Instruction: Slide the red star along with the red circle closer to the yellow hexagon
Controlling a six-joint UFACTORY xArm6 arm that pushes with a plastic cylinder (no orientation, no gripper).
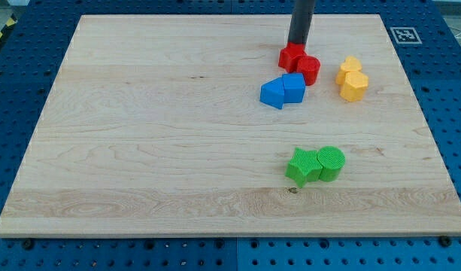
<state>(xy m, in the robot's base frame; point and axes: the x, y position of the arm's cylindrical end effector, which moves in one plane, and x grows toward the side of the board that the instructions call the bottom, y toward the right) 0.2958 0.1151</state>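
The red star (291,56) lies near the view's top, right of centre, with the red circle (309,69) touching it on its lower right. The yellow hexagon (354,86) sits to their right, a short gap away, with a second yellow block (350,69) touching it just above. My tip (296,45) comes down from the view's top and rests at the red star's upper edge, on the side away from the blue blocks.
Two blue blocks (283,89) lie together just below the red pair, nearly touching the red circle. A green star (302,166) and a green circle (330,162) sit together lower down. The wooden board (140,135) lies on a blue perforated table.
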